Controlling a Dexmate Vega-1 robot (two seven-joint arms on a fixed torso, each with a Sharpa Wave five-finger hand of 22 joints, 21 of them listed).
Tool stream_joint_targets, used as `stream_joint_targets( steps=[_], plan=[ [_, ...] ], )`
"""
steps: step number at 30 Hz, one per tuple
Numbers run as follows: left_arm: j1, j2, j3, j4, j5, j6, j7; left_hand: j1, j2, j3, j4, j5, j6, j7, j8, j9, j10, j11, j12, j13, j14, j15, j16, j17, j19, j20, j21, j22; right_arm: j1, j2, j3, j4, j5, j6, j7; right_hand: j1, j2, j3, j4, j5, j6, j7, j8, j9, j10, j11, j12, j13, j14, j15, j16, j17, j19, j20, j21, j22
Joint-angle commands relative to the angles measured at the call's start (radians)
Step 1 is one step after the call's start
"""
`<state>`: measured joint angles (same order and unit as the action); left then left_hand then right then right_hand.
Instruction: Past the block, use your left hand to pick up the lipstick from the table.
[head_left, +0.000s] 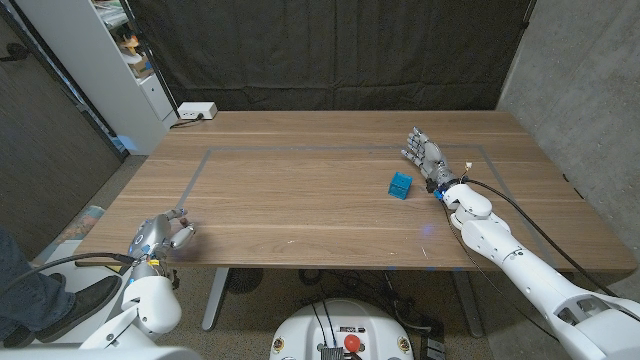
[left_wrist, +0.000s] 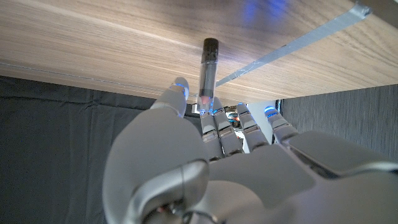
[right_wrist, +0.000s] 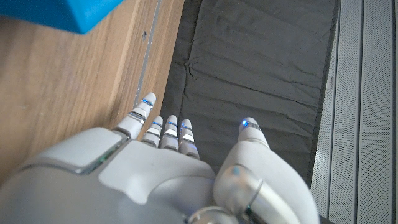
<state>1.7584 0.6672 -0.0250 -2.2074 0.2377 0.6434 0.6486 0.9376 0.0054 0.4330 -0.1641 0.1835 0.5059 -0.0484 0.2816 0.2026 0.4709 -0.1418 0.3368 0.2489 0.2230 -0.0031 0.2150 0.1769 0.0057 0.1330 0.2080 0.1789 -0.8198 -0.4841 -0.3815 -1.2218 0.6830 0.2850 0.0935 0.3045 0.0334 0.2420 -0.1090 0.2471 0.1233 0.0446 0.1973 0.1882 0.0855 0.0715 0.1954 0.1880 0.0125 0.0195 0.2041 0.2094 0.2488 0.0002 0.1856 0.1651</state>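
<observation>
1. The left hand (head_left: 165, 236), at the table's (head_left: 300, 215) seven o'clock corner, is open around the lipstick (left_wrist: 207, 71), which stands on the table.
2. The right hand (head_left: 424, 155) waits spread at two o'clock, just beside the blue block (head_left: 400, 184).

Table (head_left: 330, 220) matt wood-grain, block (head_left: 400, 184) smooth blue plastic, lipstick (left_wrist: 208, 71) glossy dark tube, left hand (left_wrist: 205, 168) and right hand (right_wrist: 155, 180) smooth grey-white plastic, backdrop (head_left: 330, 50) black cloth.

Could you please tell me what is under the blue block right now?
The blue block sits directly on the bare wooden table, beside the right hand. Nothing sticks out from beneath it; its underside is covered from view.
</observation>
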Motion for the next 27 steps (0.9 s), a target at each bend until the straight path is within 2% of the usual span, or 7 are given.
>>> stream_joint_targets(
  steps=[1,9,11,12,14,16,27],
  plan=[
    [0.019,-0.001,-0.011,-0.008,-0.016,0.011,0.017,0.014,0.001,0.004,0.004,-0.004,0.0,0.003,0.0,0.003,0.009,0.003,0.004,0.007,0.012,0.002,0.009,0.001,0.005,0.009,0.006,0.006,0.0,0.001,-0.002,-0.003,0.0,-0.007,-0.001,0.01,0.004,0.0,-0.005,0.007,0.0,-0.006,-0.002,0.002,0.001,-0.001,0.001,0.003,0.002,0.006,0.002,0.002,-0.002,0.0,0.002,0.004],
    [0.02,-0.011,-0.02,-0.005,-0.022,0.009,0.031,0.015,0.003,0.003,0.005,-0.005,-0.003,-0.001,-0.003,0.004,0.003,-0.003,0.001,0.011,0.012,0.004,0.007,0.001,0.005,0.017,0.005,0.006,0.006,0.006,-0.007,0.001,-0.004,-0.01,-0.003,0.01,0.004,0.0,-0.005,0.007,-0.001,-0.006,-0.003,0.002,0.0,-0.001,0.0,0.003,0.001,0.006,0.002,0.002,-0.003,0.0,0.002,0.004],
    [-0.004,-0.039,0.002,0.002,0.0,0.035,0.079,0.015,0.004,0.002,0.007,-0.005,0.006,0.0,0.0,0.005,0.008,0.0,0.002,0.013,0.017,0.005,0.007,0.001,0.007,0.019,0.006,0.006,0.008,0.007,-0.008,0.001,-0.005,-0.01,-0.004,0.009,0.004,-0.001,-0.005,0.007,-0.001,-0.006,-0.003,0.002,0.0,-0.001,0.0,0.003,0.001,0.006,0.002,0.002,-0.003,0.0,0.002,0.004],
    [-0.01,-0.057,0.002,0.018,0.006,0.007,0.114,0.027,0.014,0.007,0.004,-0.004,0.026,0.003,0.007,0.005,0.039,-0.001,0.013,0.019,0.031,-0.004,0.011,0.001,0.02,0.013,0.01,0.006,0.009,0.007,-0.009,0.001,-0.006,-0.012,-0.005,0.009,0.004,-0.001,-0.005,0.007,-0.001,-0.006,-0.003,0.002,0.0,-0.001,0.001,0.003,0.001,0.006,0.002,0.002,-0.003,0.0,0.001,0.004],
    [-0.003,-0.05,-0.01,0.014,-0.009,-0.007,0.095,0.055,0.033,0.013,0.0,-0.001,0.08,0.002,0.025,0.008,0.08,-0.019,0.024,0.03,0.064,-0.015,0.017,0.002,0.053,0.001,0.019,0.006,0.009,0.007,-0.009,0.001,-0.006,-0.013,-0.006,0.009,0.004,-0.001,-0.005,0.007,-0.002,-0.006,-0.003,0.002,0.0,-0.002,0.001,0.003,0.002,0.006,0.002,0.002,-0.004,0.001,0.001,0.004],
    [-0.007,-0.035,-0.007,0.009,-0.008,0.019,0.078,0.078,0.05,0.015,-0.001,0.002,0.119,0.009,0.037,0.008,0.121,0.015,0.035,0.04,0.098,-0.032,0.025,0.002,0.077,-0.01,0.024,0.005,0.011,0.007,-0.011,0.0,-0.008,-0.017,-0.008,0.009,0.004,-0.001,-0.005,0.007,-0.002,-0.007,-0.003,0.001,0.0,-0.002,0.001,0.003,0.002,0.005,0.003,0.002,-0.005,0.001,0.001,0.004],
    [-0.016,-0.021,-0.003,0.016,-0.032,0.007,0.055,0.093,0.049,0.001,0.001,0.002,0.185,-0.003,0.058,0.008,0.185,0.004,0.049,0.052,0.142,-0.042,0.032,0.002,0.093,-0.013,0.023,0.005,0.019,0.009,-0.014,0.011,-0.011,-0.02,-0.008,0.008,0.005,-0.002,-0.005,0.007,-0.003,-0.007,-0.003,0.001,-0.001,-0.003,0.0,0.003,0.004,0.006,0.003,0.002,-0.006,0.001,0.001,0.004]
  ],
)
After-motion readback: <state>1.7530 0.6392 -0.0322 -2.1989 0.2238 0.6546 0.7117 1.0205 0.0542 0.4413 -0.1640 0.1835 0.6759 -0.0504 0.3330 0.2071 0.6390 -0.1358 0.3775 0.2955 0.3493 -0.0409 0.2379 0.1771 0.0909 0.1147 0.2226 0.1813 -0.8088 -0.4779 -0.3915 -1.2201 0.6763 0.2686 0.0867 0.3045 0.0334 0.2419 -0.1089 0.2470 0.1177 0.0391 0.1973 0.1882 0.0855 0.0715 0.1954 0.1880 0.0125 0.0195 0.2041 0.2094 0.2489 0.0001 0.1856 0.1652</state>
